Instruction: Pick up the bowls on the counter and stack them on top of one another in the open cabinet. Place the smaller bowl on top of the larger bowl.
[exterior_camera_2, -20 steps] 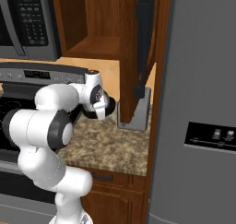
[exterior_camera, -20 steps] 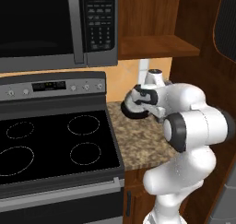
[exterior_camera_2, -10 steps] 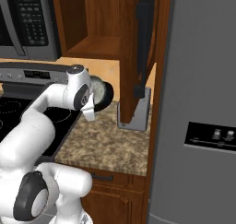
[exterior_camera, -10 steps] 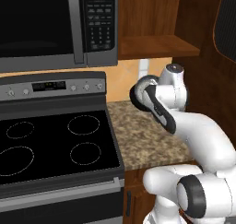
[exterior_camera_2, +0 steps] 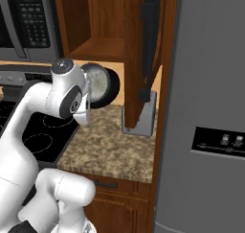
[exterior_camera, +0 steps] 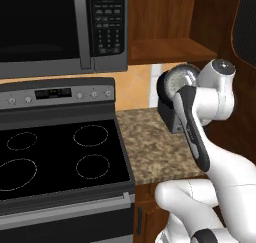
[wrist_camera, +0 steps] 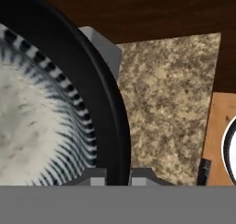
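**Bowl held on edge above the counter**

The gripper (wrist_camera: 113, 174) pinches the rim of a bowl (wrist_camera: 50, 112): in the hand view the two finger tips sit on either side of its black wall at the bottom of the frame, closed on it. The bowl has a glossy black outside and a whitish speckled inside ringed with dark streaks. It is tipped on edge, its opening facing sideways, as the left base view (exterior_camera: 177, 84) and the right base view (exterior_camera_2: 99, 84) both show.

Past the jaws, beyond the bowl's rim, lies the speckled counter (wrist_camera: 170, 108), well below the held bowl (exterior_camera_2: 115, 148). A grey holder (exterior_camera_2: 139, 114) stands on the counter beside the bowl. Above the jaws is the open cabinet (exterior_camera: 167, 49), its wooden shelf bare (exterior_camera_2: 98, 49).
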Robot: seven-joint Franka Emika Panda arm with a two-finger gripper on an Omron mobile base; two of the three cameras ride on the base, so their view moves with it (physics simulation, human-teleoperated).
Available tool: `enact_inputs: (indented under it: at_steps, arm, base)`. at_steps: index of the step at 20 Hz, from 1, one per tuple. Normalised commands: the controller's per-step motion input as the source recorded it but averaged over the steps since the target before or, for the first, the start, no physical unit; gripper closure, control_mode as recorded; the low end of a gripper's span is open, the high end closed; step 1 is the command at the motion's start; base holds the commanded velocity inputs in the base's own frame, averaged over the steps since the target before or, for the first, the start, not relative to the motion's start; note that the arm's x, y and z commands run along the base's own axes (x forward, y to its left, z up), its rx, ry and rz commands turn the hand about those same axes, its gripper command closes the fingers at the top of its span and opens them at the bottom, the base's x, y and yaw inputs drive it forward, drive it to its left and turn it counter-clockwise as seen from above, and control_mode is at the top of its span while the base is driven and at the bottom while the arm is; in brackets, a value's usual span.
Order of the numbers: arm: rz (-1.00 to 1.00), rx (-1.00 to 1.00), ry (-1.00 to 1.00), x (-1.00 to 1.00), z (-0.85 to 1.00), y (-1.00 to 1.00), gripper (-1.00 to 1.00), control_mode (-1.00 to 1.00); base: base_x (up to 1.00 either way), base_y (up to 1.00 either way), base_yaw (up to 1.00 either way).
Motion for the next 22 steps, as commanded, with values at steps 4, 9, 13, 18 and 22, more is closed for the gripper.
enact_inputs:
  at_steps: [4,9,13,18,22]
  arm:
    - [-0.04,0.00,-0.25,-0.03,1.00,0.00,1.00,-1.00]
    - [-0.06,0.00,-0.06,0.63,1.00,-0.04,1.00,-1.00]
    - [0.00,0.00,0.11,1.00,0.34,-0.01,1.00,-1.00]
    - [0.00,0.00,0.15,1.00,0.18,-0.05,1.00,-1.00]
    - [0.03,0.00,0.00,0.98,0.31,-0.27,1.00,-1.00]
  base:
    - [0.00,0.00,0.00]
    - [0.00,0.00,0.00]
    - [0.00,0.00,0.00]
    - [0.00,0.00,0.00]
    - [0.00,0.00,0.00]
